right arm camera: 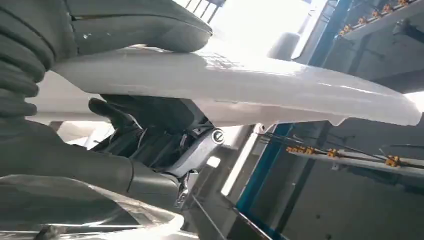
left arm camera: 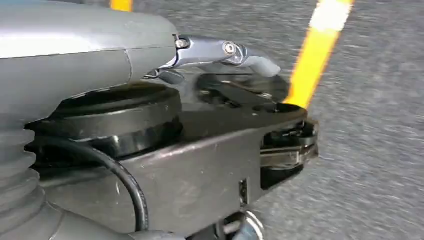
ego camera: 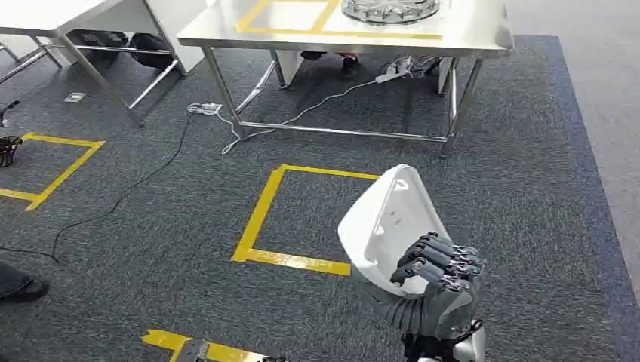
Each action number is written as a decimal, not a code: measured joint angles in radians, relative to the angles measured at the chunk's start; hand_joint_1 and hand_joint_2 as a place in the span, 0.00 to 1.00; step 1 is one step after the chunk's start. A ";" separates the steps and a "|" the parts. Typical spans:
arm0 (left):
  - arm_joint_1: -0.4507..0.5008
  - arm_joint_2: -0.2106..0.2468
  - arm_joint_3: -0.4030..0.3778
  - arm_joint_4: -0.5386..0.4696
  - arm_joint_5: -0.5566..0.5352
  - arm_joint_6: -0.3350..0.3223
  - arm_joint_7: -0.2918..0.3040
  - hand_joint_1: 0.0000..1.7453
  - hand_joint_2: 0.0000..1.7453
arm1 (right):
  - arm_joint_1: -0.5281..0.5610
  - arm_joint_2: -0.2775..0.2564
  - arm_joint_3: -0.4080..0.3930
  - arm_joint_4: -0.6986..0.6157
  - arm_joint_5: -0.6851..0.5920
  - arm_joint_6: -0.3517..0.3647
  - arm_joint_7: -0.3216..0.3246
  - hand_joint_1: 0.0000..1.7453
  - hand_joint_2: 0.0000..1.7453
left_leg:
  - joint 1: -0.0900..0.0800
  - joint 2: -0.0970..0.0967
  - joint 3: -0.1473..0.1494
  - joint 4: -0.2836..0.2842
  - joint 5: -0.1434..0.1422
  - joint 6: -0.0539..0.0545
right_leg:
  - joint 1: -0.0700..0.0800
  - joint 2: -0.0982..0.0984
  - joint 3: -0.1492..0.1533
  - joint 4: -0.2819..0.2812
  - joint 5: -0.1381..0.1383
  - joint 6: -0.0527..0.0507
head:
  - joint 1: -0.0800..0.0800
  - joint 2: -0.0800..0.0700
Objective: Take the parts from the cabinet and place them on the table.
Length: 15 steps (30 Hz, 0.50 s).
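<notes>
Now, right robot hand (ego camera: 438, 283): raised in front of the body, dark fingers (ego camera: 430, 260) curled around the lower edge of a white plastic part (ego camera: 385, 219), thumb on the other face.
White plastic part: held upright and tilted above the grey carpet (ego camera: 151, 249), over a yellow tape square (ego camera: 260, 219).
Surface (ego camera: 468, 30): steel, farther ahead, well apart from the part.
Left robot hand (left arm camera: 220, 52): low over the carpet; cannot tell how its fingers lie.
</notes>
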 joint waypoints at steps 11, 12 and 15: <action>0.005 0.000 -0.001 0.001 -0.006 0.003 0.003 0.00 1.00 | -0.004 -0.002 -0.001 -0.002 -0.001 0.000 -0.003 1.00 1.00 | -0.028 -0.015 0.139 -0.189 0.200 0.044 | 0.022 0.006 -0.178 0.292 -0.094 0.012 | 0.001 0.000; 0.005 -0.001 -0.001 0.001 -0.006 0.003 0.003 0.00 1.00 | -0.004 -0.003 -0.001 -0.002 -0.001 0.000 -0.003 1.00 1.00 | -0.029 -0.019 0.162 -0.189 0.183 0.045 | 0.025 0.006 -0.212 0.287 -0.161 0.013 | 0.002 0.000; 0.005 -0.001 -0.001 0.001 -0.006 0.003 0.003 0.00 1.00 | -0.002 -0.004 -0.001 -0.002 -0.003 0.000 -0.003 1.00 1.00 | -0.035 -0.029 0.238 -0.189 0.128 0.045 | 0.026 0.008 -0.272 0.185 -0.139 0.013 | 0.002 0.000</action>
